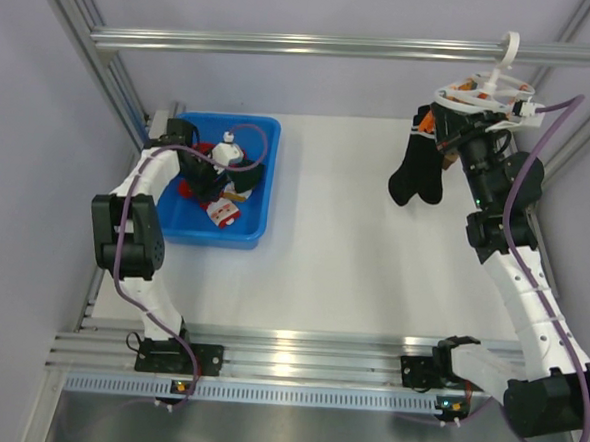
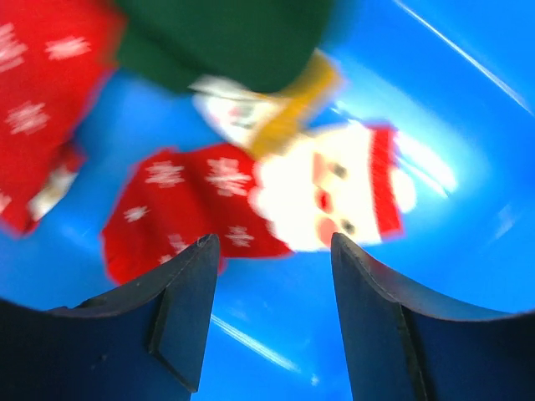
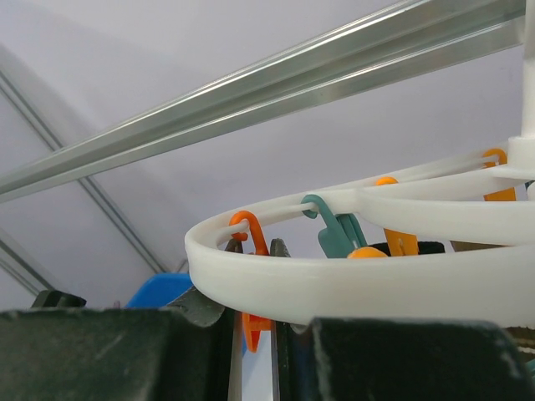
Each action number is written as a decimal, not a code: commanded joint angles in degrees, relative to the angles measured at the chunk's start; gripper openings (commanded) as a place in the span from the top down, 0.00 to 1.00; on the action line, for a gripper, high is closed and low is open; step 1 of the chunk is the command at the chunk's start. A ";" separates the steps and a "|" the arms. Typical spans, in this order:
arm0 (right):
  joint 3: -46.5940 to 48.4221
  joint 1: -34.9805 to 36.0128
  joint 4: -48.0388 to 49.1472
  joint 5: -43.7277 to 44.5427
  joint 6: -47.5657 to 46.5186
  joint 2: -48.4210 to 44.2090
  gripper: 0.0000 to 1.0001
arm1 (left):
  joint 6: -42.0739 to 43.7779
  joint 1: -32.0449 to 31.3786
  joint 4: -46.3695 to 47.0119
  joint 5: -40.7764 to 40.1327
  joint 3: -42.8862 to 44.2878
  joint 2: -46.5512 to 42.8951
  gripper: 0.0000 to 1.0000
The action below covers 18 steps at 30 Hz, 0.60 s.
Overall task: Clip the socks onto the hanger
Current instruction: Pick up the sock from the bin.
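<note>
The socks [image 1: 222, 191] lie heaped in a blue bin [image 1: 268, 139] at the left of the table [image 1: 343, 254]. Seen from the left wrist, a red sock [image 2: 192, 205] with white snowflakes and a Santa face lies on the bin floor. A green sock [image 2: 226, 42] is beyond it, and more red cloth is at the left edge. The left gripper [image 2: 272, 251] hangs just above the red sock, its fingers wide apart and holding nothing.

The hanger [image 1: 483, 95] hangs by its hook from a metal bar [image 1: 316, 44] at the far right, and a black sock [image 1: 418, 173] dangles below it. The right gripper [image 3: 255, 251] reaches up to the white ring. Its fingers are pressed narrow on an orange peg [image 3: 249, 230], with a teal peg [image 3: 334, 234] just beside it.
</note>
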 commanded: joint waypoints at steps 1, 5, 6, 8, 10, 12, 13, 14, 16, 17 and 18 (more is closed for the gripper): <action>2.29 -0.22 -1.37 -4.92 0.07 1.43 1.00 | 22.74 0.02 -14.51 6.70 4.75 0.06 0.39; 2.47 -0.48 -1.71 -5.01 -0.11 1.35 1.00 | 32.15 0.02 -22.97 7.05 11.98 5.95 0.39; 2.47 -0.57 -1.89 -5.01 -0.11 1.43 1.00 | 33.21 -0.06 -22.97 7.05 13.04 7.26 0.39; 2.56 -0.57 -2.16 -5.10 -0.28 1.34 1.00 | 35.76 -0.07 -22.71 7.14 13.84 8.59 0.38; 2.65 -0.83 -2.59 -5.10 -0.46 1.34 1.00 | 37.26 -0.06 -23.15 7.41 15.07 10.70 0.38; 2.82 -1.10 -3.03 -5.18 -0.64 1.26 1.00 | 40.68 -0.06 -24.90 6.88 15.51 12.45 0.38; 2.91 -1.18 -3.03 -5.27 -0.64 1.17 1.00 | 41.30 -0.06 -24.65 6.18 15.16 12.81 0.38; 2.91 -1.27 -3.12 -5.27 -0.72 1.17 1.00 | 41.74 -0.15 -23.51 6.17 14.72 12.99 0.38; 2.91 -1.36 -3.38 -5.53 -0.55 1.34 1.00 | 42.27 -0.06 -20.00 6.00 13.05 13.34 0.37; 3.00 -1.36 -3.47 -5.62 -0.64 1.26 1.00 | 42.88 0.02 -19.12 6.09 12.61 13.43 0.37; 3.00 -1.53 -3.65 -5.71 -0.72 1.26 1.00 | 43.24 -0.06 -18.15 6.17 12.09 13.86 0.36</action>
